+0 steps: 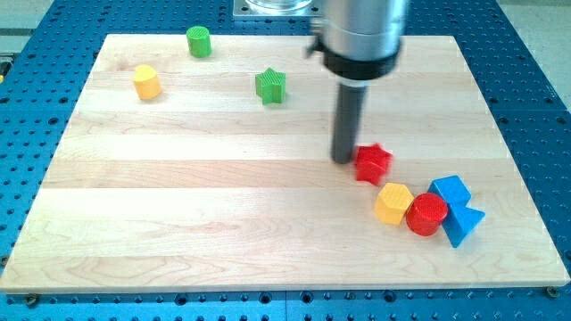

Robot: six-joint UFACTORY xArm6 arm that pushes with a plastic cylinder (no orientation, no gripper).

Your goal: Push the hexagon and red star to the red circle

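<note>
My tip [344, 159], a bare rod with no jaws, touches the red star [373, 163] at its 9 o'clock. The hexagon [393, 203] already abuts the red circle [426, 214]. The star, probably light and rigid, should slide; push from 11 o'clock.

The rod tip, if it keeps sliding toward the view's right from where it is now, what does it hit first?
My tip sits right at the left side of the red star, so the star comes first, seemingly at once. Whether they already touch is unclear from this view.
</note>
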